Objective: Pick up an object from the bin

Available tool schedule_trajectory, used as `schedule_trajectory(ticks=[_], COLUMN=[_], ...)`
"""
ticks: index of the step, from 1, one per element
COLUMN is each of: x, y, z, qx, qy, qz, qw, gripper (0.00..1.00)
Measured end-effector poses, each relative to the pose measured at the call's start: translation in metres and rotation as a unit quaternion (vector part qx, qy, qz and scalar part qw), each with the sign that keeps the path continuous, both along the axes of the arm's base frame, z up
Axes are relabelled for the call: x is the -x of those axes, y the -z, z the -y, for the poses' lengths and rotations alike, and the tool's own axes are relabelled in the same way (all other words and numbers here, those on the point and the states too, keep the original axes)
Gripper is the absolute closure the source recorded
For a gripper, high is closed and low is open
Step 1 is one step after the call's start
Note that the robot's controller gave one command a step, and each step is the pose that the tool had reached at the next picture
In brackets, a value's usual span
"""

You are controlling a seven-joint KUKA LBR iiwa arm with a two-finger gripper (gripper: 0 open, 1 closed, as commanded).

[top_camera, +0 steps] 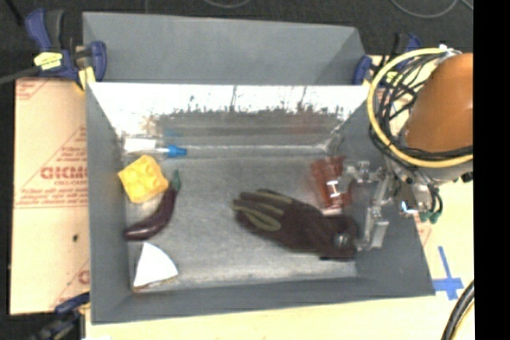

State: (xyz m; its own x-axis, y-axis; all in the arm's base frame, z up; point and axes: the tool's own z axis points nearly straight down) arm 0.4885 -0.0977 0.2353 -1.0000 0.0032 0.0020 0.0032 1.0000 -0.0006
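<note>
The gripper [373, 225] stands low in the lower right of the grey metal bin [239, 263], close against its right wall. Above it, at the right edge of the frame, the wrist carries a rounded orange cover [448, 101] ringed by looped black and yellow cables [386, 95]. The gripper's metal parts point down at the bin floor, and its lowest part is just beside the right end of a dark glove [293, 224]. Whether the jaws are open or closed I cannot tell, and nothing can be seen gripped between them.

The glove lies flat across the lower middle of the bin. Its olive-striped fingers point toward the left of the frame, and its dark cuff end reaches right, to the gripper. Just above the cuff end, and left of the gripper's upper part, is a translucent reddish-brown piece [329, 185] with white marks; its kind is not clear.

The other things lie well apart from the gripper, in the left part of the bin. A clear pen-like tube with a blue cap [155, 148] lies along the foot of the back wall. Below it sits a yellow studded toy brick [143, 178]. A purple toy eggplant [156, 216] curves down from the brick's right side, with its green stem near the brick. A white wedge-shaped piece [154, 266] rests in the lower left corner.
</note>
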Motion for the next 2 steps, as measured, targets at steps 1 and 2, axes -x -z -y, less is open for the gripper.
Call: schedule_trajectory(ticks=[1, 2], x=[0.007, -0.006], y=[-0.005, 0.034], z=[0.033, 0.017], qx=[0.000, 0.003], qy=[0.017, -0.004], qz=[0.0021, 0.0048], qw=[0.9998, 1.0000], gripper=[0.00, 0.00])
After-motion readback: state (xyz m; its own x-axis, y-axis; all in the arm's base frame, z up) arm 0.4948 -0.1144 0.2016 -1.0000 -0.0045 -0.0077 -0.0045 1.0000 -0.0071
